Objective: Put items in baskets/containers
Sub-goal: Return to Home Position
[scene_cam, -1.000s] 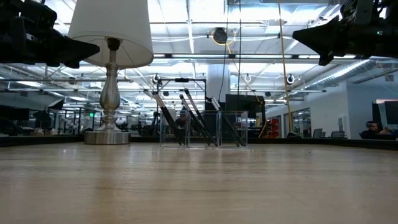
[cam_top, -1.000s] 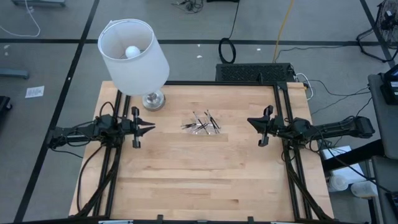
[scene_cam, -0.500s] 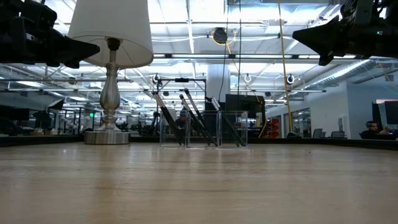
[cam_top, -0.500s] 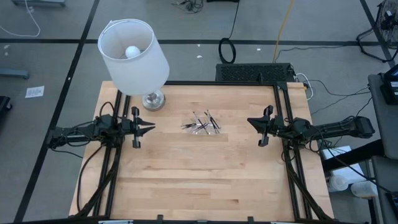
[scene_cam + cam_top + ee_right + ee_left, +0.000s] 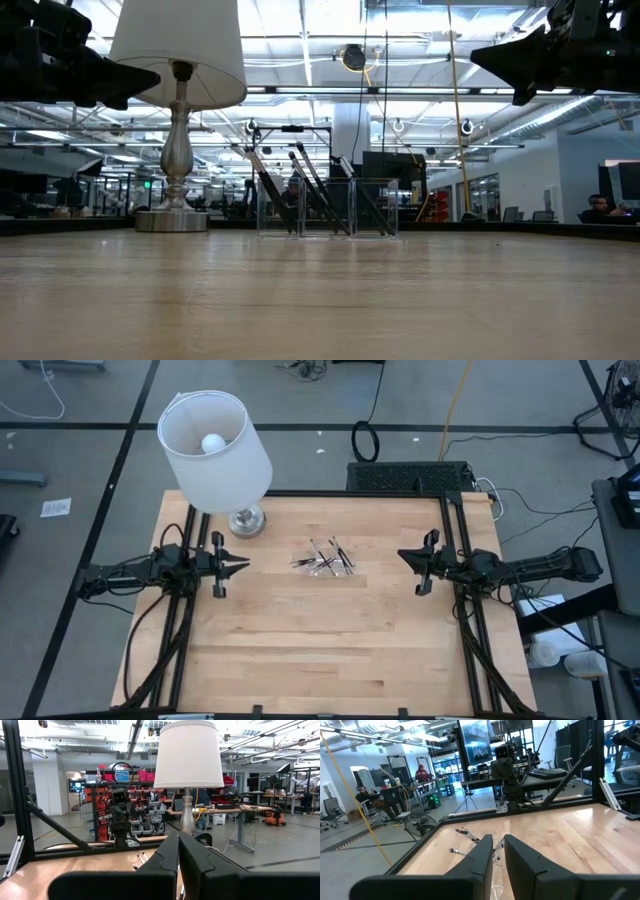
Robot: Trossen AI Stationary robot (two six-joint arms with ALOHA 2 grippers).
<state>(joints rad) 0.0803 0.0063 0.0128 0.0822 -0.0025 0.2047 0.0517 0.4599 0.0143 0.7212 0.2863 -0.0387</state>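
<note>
Landmark for all positions: the lamp [image 5: 215, 438], white-shaded, on a metal base at the far left part of the wooden table [image 5: 330, 650].

Task items: The clear tray [image 5: 392, 208] stands on the table near the lamp's base, on the side toward the right arm and slightly farther from the table's back edge. The dark brushes [image 5: 325, 558] are inside it. In the low view they lean at a slant against its walls, their ends rising above the rim. No brush lies loose on the tabletop around the lamp.

Left gripper [image 5: 240, 567]: It hovers above the table just forward of the lamp's base, pointing across toward the tray and apart from it. In the low view it hangs level with the shade, well above the wood. Its fingers [image 5: 485, 855] are drawn close together with only a sliver between them. They hold nothing.

Right gripper [image 5: 403, 555]: It hovers well apart from the lamp, beyond the tray on the opposite side, pointing back toward tray and lamp. It is raised at about the same height as the left one. Its fingers [image 5: 167, 855] are pressed nearly together. They hold nothing.

Surroundings: Behind the tray, off the table, lie a black grille panel and cables on the floor. Seated people [image 5: 362, 795] show far back in the room.
</note>
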